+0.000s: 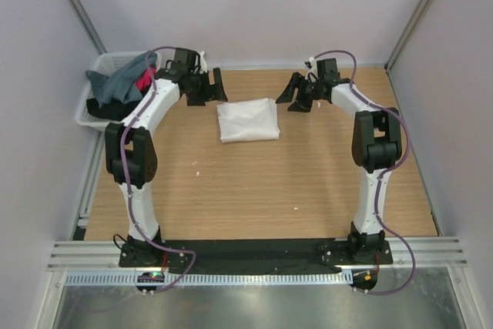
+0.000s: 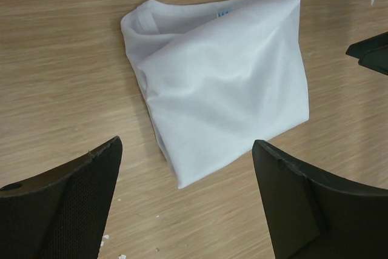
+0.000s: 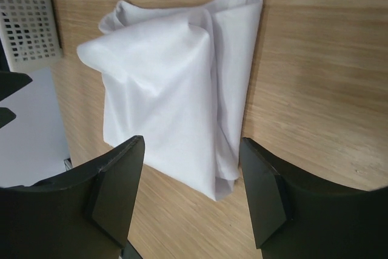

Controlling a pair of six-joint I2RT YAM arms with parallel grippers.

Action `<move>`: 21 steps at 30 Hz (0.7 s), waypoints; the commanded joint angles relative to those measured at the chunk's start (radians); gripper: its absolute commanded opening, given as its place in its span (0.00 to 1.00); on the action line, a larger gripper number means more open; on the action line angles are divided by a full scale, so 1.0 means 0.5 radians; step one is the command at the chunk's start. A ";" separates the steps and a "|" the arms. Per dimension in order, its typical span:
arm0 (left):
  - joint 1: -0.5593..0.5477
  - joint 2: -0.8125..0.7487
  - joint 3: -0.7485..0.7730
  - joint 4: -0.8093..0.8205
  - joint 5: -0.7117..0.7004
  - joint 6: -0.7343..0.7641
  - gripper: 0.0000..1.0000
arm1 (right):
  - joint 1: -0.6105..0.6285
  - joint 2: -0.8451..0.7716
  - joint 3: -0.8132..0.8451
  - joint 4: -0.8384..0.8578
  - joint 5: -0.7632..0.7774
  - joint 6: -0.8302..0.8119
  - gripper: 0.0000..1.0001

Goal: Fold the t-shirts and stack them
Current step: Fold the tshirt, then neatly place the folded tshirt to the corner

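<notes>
Wooden table (image 1: pixel 254 190), and the folded white t-shirt (image 1: pixel 247 120) is lying flat on it. Well off to that shirt's left, the basket (image 1: pixel 89 119) has the other t-shirts (image 1: pixel 115 84) heaped in it. The left gripper (image 1: pixel 209 90) is near its left side and the right gripper (image 1: pixel 294 96) near its right. Both have their fingers spread wide, holding nothing.
</notes>
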 commanded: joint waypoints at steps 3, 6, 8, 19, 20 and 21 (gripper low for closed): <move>-0.005 -0.002 -0.066 -0.106 0.019 0.068 0.87 | 0.005 -0.019 -0.078 -0.069 -0.005 -0.119 0.71; 0.004 0.090 0.002 -0.121 0.035 0.089 0.84 | 0.005 0.039 -0.054 -0.081 0.007 -0.156 0.71; 0.010 0.173 0.042 -0.145 0.053 0.092 0.83 | 0.005 0.094 -0.020 -0.096 0.001 -0.169 0.72; 0.084 0.541 0.302 -0.127 0.072 0.104 0.79 | 0.020 0.364 0.127 -0.047 -0.091 -0.107 0.73; 0.081 0.569 0.327 -0.127 0.075 0.104 0.79 | 0.029 0.380 0.136 -0.014 -0.125 -0.092 0.73; 0.081 0.618 0.351 -0.127 0.075 0.108 0.79 | 0.036 0.410 0.146 0.002 -0.143 -0.058 0.73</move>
